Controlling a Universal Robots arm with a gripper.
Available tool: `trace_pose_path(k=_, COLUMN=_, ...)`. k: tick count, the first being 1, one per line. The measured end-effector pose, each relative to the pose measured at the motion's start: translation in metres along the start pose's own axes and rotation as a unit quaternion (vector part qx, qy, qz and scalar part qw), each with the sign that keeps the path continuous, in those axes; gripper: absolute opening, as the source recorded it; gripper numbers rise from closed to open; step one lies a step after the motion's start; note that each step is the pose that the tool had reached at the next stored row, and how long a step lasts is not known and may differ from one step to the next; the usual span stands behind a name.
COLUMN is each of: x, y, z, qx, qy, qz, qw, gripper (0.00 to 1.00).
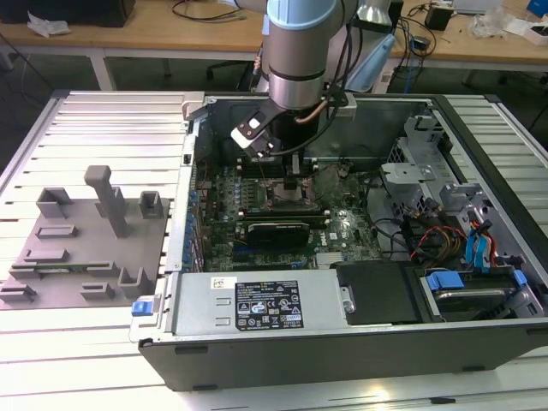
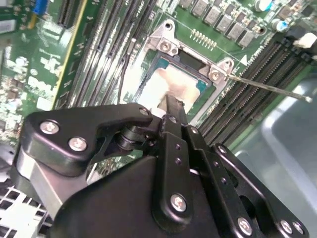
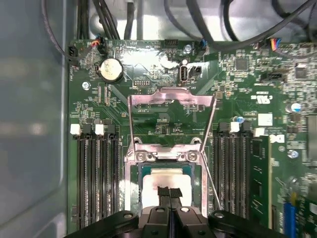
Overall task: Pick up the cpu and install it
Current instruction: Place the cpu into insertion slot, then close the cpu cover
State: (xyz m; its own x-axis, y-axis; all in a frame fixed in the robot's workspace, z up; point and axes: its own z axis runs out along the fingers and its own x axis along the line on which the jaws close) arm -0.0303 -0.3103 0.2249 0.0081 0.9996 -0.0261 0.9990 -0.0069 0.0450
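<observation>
Inside the open computer case (image 1: 360, 347), down over the motherboard (image 3: 148, 116), the gripper (image 3: 169, 190) sits with its two black fingers (image 3: 163, 194) pressed flat together, nothing between them that I can see. In both wrist views the tips are right over the cpu (image 3: 166, 177); I can't tell whether they touch its top or sit just above it. The cpu lies flat in the socket (image 3: 134, 157), silvery top up, a thin teal edge around it, and the finger tips cover part of that top. In the second wrist view the gripper (image 2: 173, 103) meets the cpu (image 2: 173, 79) near its middle. The socket's load frame (image 3: 171, 95) is swung open and away from the chip. The thin wire lever (image 2: 270, 89) is unlatched and sticks out past the socket corner, over the memory slots (image 2: 252, 106). Black memory slots (image 3: 96, 173) run along both sides of the socket; one green module (image 3: 260, 173) is seated on one side. A coin cell (image 3: 111, 70) sits further up the board beyond the open frame. In the exterior view, the arm (image 1: 295, 51) comes straight down into the case, the gripper (image 1: 291, 184) low over the board. The power supply (image 1: 257, 304) lies along the near wall. On the exterior view's left, right beside the case, a grey moulded tray (image 1: 77, 248) with upright posts rests on the ribbed metal bench (image 1: 103, 120).
</observation>
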Motion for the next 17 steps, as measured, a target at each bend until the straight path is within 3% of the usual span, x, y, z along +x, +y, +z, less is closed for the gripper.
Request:
trace_pose_path(k=3, x=-0.0006, y=0.0010, z=-0.0207, qx=0.0000, qy=-0.0011, qz=0.000, qw=1.0000, gripper=0.11)
trace_pose_path(k=5, x=-0.0007, y=0.0012, z=-0.0273, qx=0.0000, qy=-0.0014, qz=0.000, qw=1.0000, gripper=0.11)
trace_pose_path(k=17, x=-0.0008, y=0.0014, z=-0.0299, qx=-0.0001, qy=-0.0014, qz=0.000, qw=1.0000, gripper=0.11)
